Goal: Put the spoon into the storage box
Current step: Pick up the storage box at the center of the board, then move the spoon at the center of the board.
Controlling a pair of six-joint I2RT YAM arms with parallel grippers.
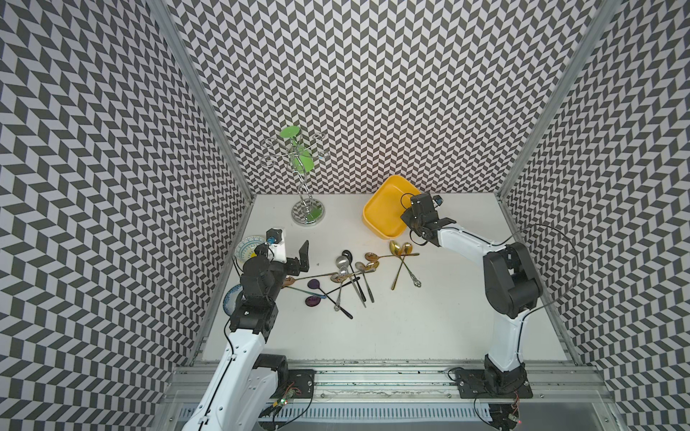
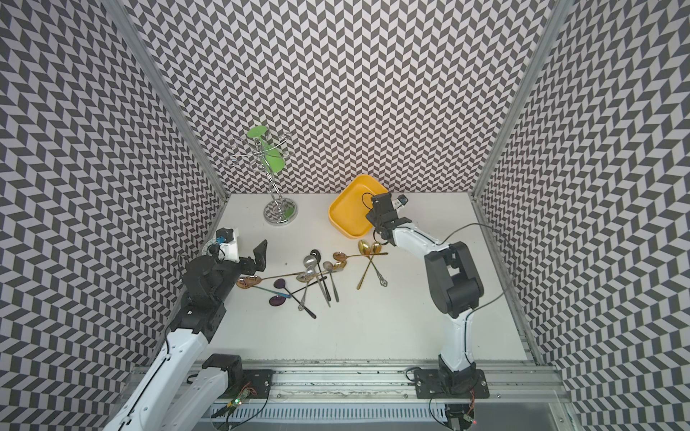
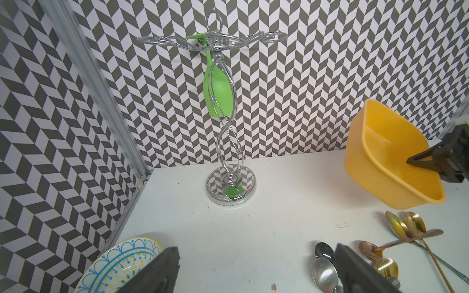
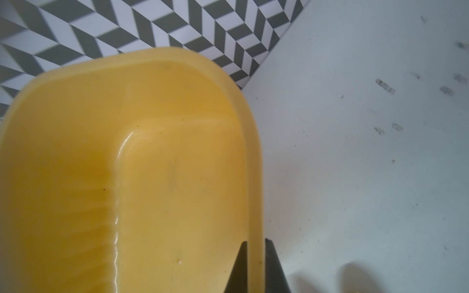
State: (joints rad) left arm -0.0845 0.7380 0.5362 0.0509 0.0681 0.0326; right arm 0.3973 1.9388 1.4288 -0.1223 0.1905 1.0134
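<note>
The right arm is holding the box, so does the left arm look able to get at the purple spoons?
Probably yes: the left gripper hangs open close to the purple spoons, which lie bowls uncovered at the near edge of the pile.

Storage box (image 1: 382, 212): shallow yellow plastic tub, rectangular, rounded corners, flared rim. It sits upper right of centre in both top views. It is tilted steeply, with the opening turned toward frame right in the left wrist view (image 3: 375, 157). Whether its low edge touches the surface (image 1: 410, 317) cannot be told. One long rim is pinched between the fingers of the right gripper (image 4: 255, 253).

Spoons (image 1: 340, 262): loose crossed heap at mid-frame, lying flat; silver, black, copper, purple. Two gold spoons (image 1: 395, 248) lie crossed just below the box.
</note>
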